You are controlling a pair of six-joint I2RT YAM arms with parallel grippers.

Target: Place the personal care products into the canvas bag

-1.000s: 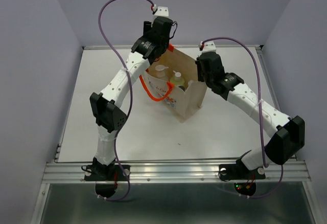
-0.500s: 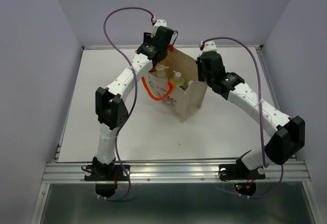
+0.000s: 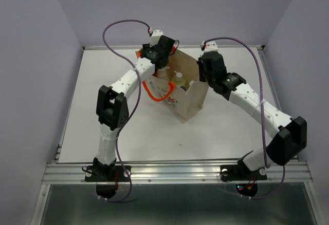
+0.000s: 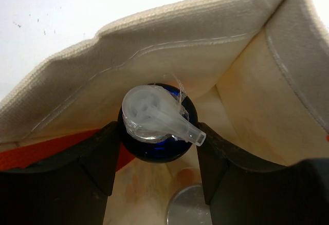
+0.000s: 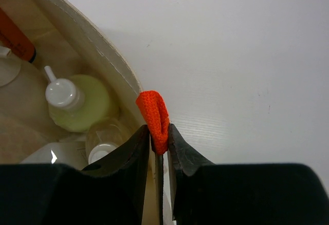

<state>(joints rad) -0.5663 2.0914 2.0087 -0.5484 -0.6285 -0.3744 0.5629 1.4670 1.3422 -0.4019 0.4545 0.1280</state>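
The beige canvas bag point(image 3: 186, 101) stands upright mid-table. My left gripper point(image 3: 160, 64) reaches down into its far-left corner. In the left wrist view it point(image 4: 158, 135) is shut on a dark blue bottle with a clear pump head point(image 4: 151, 112), inside the bag wall point(image 4: 154, 55); the bottle's lower body is hidden. My right gripper point(image 3: 203, 79) is shut on the bag's orange handle point(image 5: 154, 113) at the right rim point(image 5: 105, 42). The pale green bottle with white cap point(image 5: 82, 104) and a clear bottle point(image 5: 103, 140) stand inside.
The bag's other orange handle point(image 3: 157, 94) hangs over its front-left side above the floral print. A round silver top point(image 4: 190, 207) lies below the blue bottle inside the bag. White table point(image 3: 103, 122) surrounds the bag; a metal rail point(image 3: 175, 171) runs along the near edge.
My left arm has moved down, carrying the blue bottle deeper into the bag's far-left corner. The right arm and the bag have not moved.
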